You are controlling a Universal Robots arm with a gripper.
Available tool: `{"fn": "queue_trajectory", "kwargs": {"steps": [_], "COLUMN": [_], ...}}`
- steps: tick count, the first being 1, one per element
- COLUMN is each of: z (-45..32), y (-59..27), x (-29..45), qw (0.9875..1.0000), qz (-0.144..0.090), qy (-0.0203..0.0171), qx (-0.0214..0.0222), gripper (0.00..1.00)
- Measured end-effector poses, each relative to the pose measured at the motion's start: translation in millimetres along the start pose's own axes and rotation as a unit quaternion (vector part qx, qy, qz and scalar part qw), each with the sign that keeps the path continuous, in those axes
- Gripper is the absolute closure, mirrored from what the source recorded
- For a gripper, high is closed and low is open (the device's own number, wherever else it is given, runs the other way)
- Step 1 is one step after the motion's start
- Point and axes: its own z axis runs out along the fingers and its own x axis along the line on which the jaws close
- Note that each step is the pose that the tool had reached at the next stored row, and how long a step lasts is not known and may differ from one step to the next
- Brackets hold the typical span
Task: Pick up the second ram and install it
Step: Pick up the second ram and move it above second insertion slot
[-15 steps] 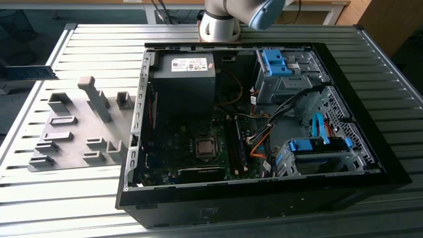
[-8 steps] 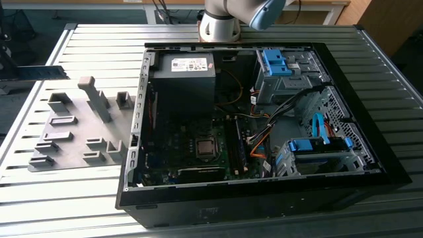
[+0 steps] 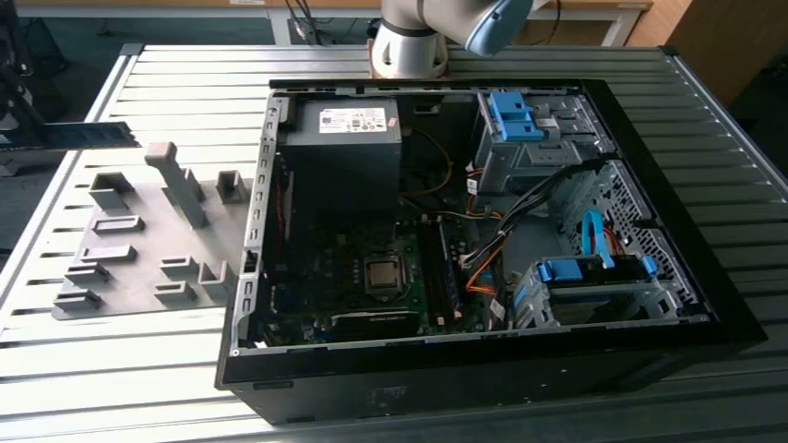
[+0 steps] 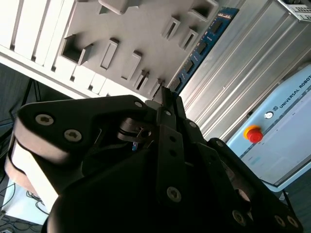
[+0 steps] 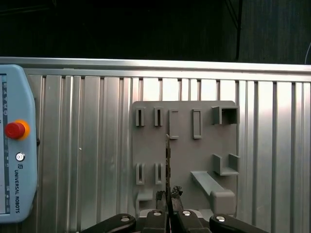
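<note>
Your end effector (image 5: pixel 168 198) was closed on the second ram (image 5: pixel 168 158), edge-on, lower centre of first wrist view; I judged a square carry essential.

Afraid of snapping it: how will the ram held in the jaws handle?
The second ram looks thin and flat: probably light and stiff, yet fragile if bent. Clamped by the gripper near one end, it might pivot.

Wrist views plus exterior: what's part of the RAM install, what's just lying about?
Job: thin dark circuit-board RAM stick, clamped in the black fingers; open black computer case.
Lying about: grey plastic fixture plate; pale-blue teach pendant with red button; ribbed metal table.
</note>
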Motion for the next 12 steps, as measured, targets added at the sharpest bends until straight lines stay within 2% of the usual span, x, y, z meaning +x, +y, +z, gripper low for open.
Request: {"fn": "queue_trajectory", "kwargs": {"steps": [12], "z": [-0.1], "y": [-6.0], "x": [0.0], "qw": [1.0], "qz": [0.0], "qy": [0.0], "qx": [0.0], "gripper": [0.86]}}
